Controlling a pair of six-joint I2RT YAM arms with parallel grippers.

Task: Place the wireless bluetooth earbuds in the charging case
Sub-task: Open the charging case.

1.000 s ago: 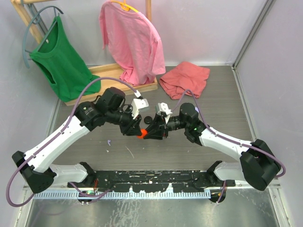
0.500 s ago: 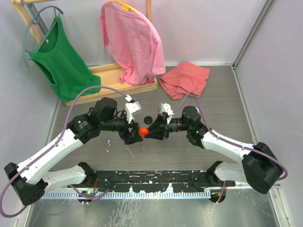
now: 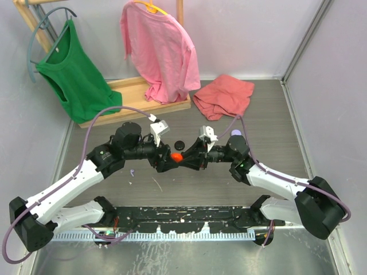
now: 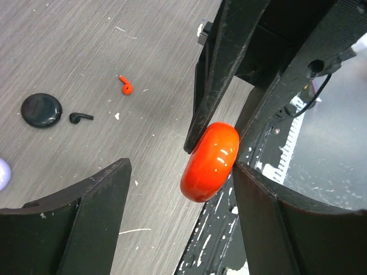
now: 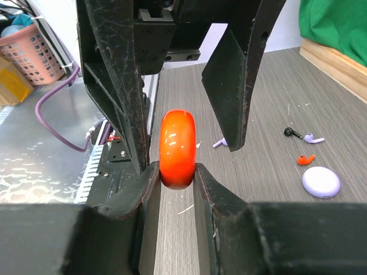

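Note:
A glossy red-orange charging case (image 5: 178, 149) (image 4: 210, 161) (image 3: 177, 155) hangs closed and on edge above the table, with my right gripper (image 5: 176, 172) shut on it. My left gripper (image 4: 180, 172) stands open around the case, one finger close beside it. On the table lie a red-orange earbud (image 4: 125, 86) (image 5: 305, 159), a black earbud (image 4: 80, 117) (image 5: 292, 133) and a lavender earbud (image 5: 313, 138). Another lavender earbud (image 5: 219, 142) (image 3: 132, 172) lies apart to the left.
A black round case (image 4: 41, 109) (image 3: 179, 144) and a lavender round case (image 5: 321, 181) rest on the table near the earbuds. A wooden rack with a green shirt (image 3: 74, 74) and a pink shirt (image 3: 160, 51) stands at the back, a red cloth (image 3: 223, 96) beside it.
My left gripper has opened and let go of the orange case, which stays in the right gripper. Both grippers and the case have stayed about where they were.

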